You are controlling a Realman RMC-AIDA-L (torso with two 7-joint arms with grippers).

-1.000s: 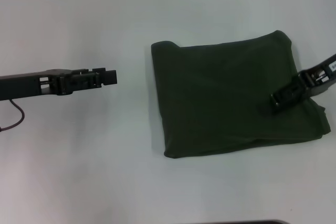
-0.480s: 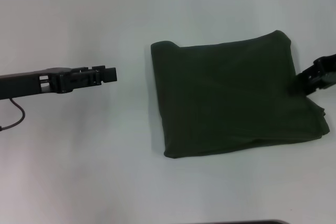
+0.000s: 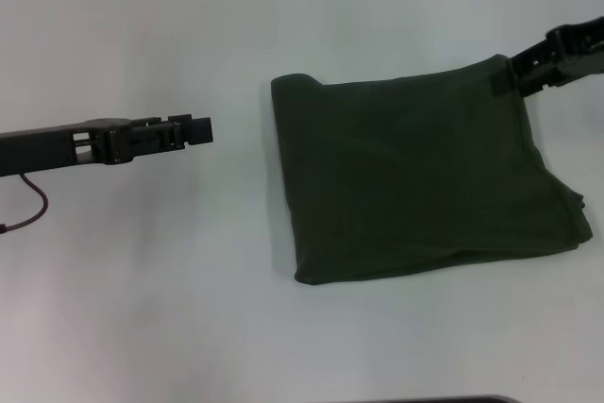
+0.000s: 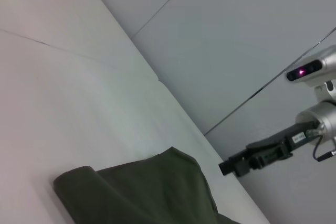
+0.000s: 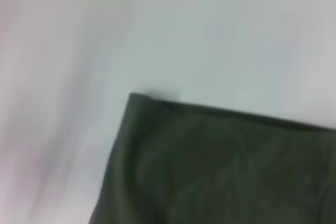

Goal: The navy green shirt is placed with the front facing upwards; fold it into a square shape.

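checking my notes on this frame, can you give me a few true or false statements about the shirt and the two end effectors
1. The navy green shirt lies folded into a rough square on the white table. True.
2. The left end effector is gripping the shirt's edge. False: it hovers over bare table, apart from the shirt.
3. The right end effector is at the shirt's far right corner. True.
4. The cream chest lettering shows on top. False: only plain dark green cloth is visible.
5. The shirt's near right corner is as neat as the rest. False: layered edges stick out there.
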